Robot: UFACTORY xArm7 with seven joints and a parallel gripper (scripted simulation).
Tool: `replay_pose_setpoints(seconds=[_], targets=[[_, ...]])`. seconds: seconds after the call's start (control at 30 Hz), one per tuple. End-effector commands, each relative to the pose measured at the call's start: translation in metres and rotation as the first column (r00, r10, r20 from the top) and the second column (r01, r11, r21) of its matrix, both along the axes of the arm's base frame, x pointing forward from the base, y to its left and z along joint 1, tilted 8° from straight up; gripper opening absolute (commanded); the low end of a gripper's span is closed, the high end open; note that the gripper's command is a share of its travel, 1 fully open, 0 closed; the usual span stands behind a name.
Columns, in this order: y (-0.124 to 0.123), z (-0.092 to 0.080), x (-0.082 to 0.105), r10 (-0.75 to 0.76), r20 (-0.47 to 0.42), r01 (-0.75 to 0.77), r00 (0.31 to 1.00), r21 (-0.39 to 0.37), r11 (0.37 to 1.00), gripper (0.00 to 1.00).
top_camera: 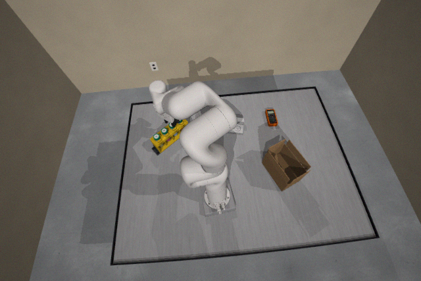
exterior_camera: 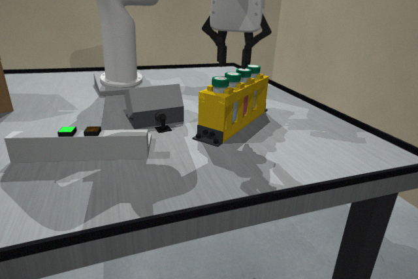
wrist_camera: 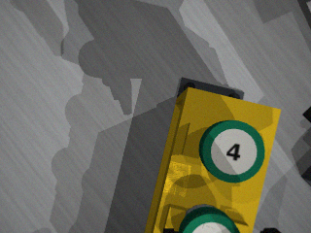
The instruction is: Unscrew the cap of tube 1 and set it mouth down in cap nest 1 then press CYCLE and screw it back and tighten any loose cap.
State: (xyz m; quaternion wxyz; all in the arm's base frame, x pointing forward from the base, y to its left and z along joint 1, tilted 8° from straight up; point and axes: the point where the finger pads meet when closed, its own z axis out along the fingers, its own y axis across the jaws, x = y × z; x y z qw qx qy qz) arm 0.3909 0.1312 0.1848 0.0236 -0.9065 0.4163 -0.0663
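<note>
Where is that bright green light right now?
In the exterior view, the lit green square lamp sits at the table's near left, on top of the long grey cap tray, right beside a dark amber lamp.

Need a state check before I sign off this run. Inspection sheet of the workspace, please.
Surface: grey table with a black edge, crossed by shadows.
Job's things: yellow decapping station, all four green caps on; cap 4 reads clearly in the wrist view. Cap tray: green lamp lit, amber lamp dark. Grey key housing behind it, keys not visible.
Clutter: open cardboard box, orange multimeter.
Grippers: gripper partly open, empty, above the station's far end.
Cables: nothing seen.
Surroundings: beige walls, wall socket.
</note>
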Motion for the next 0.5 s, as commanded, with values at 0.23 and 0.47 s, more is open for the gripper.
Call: replay_pose_setpoints(seconds=[0.23,0.47], targets=[[0.0002,-0.0153,0.0043,0.0,0.005,0.0,1.0,0.001,1.0,0.46],[0.0002,-0.0178,0.0045,0.0,0.005,0.0,1.0,0.001,1.0,0.46]])
